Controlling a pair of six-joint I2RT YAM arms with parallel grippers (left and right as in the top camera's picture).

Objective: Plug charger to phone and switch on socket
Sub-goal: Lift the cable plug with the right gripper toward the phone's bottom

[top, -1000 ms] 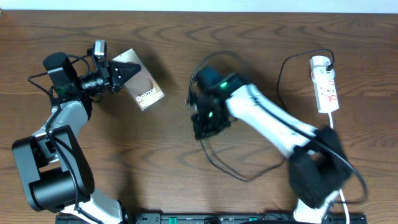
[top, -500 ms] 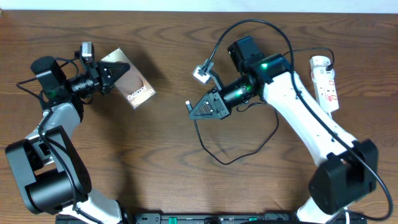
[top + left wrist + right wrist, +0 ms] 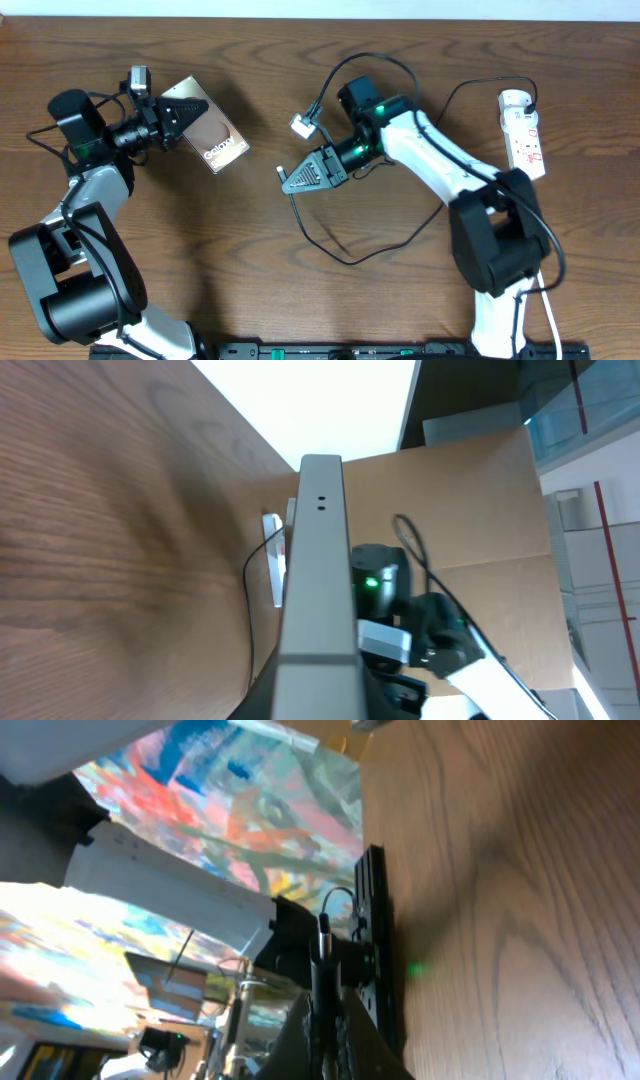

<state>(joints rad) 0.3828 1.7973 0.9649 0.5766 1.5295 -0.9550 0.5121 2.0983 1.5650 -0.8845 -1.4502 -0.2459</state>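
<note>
My left gripper (image 3: 186,112) is shut on the phone (image 3: 216,140), a shiny grey-brown handset with "Galaxy" lettering, and holds it tilted at the table's far left. In the left wrist view the phone (image 3: 320,560) shows edge-on between the fingers (image 3: 318,705). My right gripper (image 3: 292,181) is shut on the charger (image 3: 340,256), a thin black cable; its plug tip (image 3: 282,172) points to the back, a gap away from the phone. In the right wrist view the plug (image 3: 322,955) sticks out of the fingers (image 3: 325,1030) upwards, beside the dark rail at the table's edge (image 3: 375,910). The white socket (image 3: 523,135) lies at the far right.
The black cable loops over the table's middle and runs up to the socket. A small white camera is mounted by the right wrist. The socket's white cord (image 3: 532,195) runs towards the front right.
My right arm swung up and then moved left towards the phone with the plug in its fingers. My left gripper shifted the phone slightly left, then held still.
</note>
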